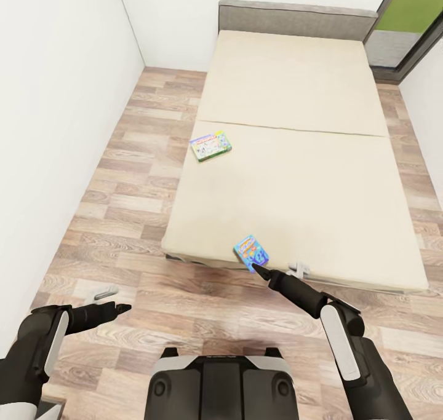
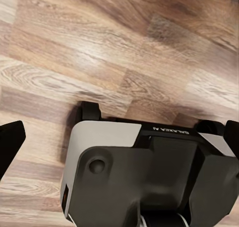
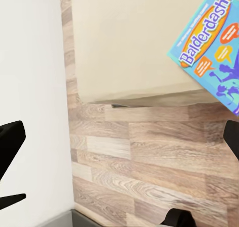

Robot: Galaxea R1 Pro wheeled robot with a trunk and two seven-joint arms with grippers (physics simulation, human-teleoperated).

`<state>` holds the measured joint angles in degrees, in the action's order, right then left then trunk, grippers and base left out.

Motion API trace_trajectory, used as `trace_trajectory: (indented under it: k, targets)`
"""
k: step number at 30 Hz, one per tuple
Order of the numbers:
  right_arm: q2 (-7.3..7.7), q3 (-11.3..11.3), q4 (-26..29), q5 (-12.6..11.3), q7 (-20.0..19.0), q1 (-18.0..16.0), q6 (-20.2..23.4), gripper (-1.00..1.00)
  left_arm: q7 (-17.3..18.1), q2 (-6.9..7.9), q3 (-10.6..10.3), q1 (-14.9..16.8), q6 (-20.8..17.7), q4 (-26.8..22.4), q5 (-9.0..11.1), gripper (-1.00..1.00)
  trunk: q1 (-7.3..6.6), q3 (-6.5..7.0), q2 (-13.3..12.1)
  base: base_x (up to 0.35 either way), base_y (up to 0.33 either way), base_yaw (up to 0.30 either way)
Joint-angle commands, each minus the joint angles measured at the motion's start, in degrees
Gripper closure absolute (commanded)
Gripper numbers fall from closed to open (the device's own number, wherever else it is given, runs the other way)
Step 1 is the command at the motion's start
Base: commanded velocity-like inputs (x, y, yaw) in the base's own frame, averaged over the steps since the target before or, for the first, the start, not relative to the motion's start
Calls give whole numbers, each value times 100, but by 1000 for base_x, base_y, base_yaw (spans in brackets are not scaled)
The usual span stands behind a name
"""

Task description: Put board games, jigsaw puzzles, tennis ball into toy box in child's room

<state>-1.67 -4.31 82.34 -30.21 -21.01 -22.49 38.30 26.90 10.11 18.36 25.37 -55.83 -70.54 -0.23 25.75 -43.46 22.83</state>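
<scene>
You had bright, even, sourceless light: only a faint soft shadow under the bed (image 1: 289,162) edge on the floor (image 1: 123,211). No glare. Renders looked slightly soft, wrist views blurrier, with straight lines staying straight toward the head view's edges.

Blue board game (image 3: 211,47): cut by right wrist frame edge. Green board game (image 1: 210,146): lettering too small to read.

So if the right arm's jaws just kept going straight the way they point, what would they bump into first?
Probably the blue game box at the bed's near edge: the right gripper points at it from just short of it, jaws open. How high the tips sit is hard to judge.
</scene>
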Motion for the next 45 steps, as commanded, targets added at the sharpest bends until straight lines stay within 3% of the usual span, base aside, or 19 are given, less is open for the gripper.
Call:
trace_trajectory:
  k: [1, 45]
  targets:
    - [-7, -16, 3, -11, -18, -4, 43, -100, 23, 0, 8, 3, -33, -4, -4, -100, 4, 3, 8, 0, 0, 0]
    - [-17, -6, -47, 66, -9, -1, 30, -100, 18, -1, 7, 3, -32, -6, -24, -100, 4, 411, 8, 0, 0, 0]
